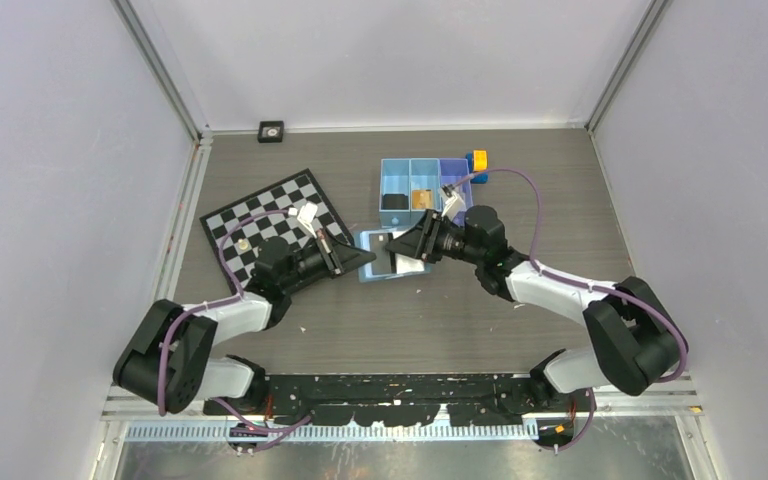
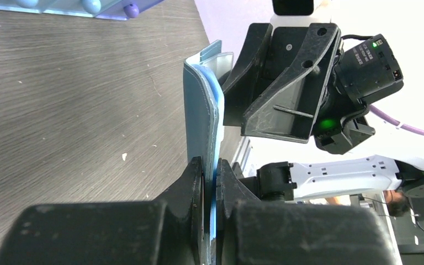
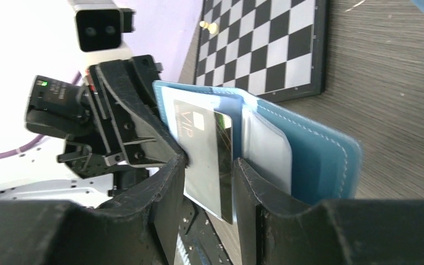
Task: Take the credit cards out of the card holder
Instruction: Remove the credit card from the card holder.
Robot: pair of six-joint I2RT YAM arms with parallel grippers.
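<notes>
Grey table (image 1: 440, 320), pale walls (image 1: 60, 150), card holder (image 3: 320, 160)

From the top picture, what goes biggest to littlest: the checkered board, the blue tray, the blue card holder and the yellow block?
1. checkered board
2. blue tray
3. card holder, partly hidden, so its size is less sure
4. yellow block

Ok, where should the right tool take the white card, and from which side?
Pinch the exposed end of the card, the part standing clear of the holder, across its flat faces. Come from the open side, opposite the left tool, which clamps the holder open and roughly level.
</notes>
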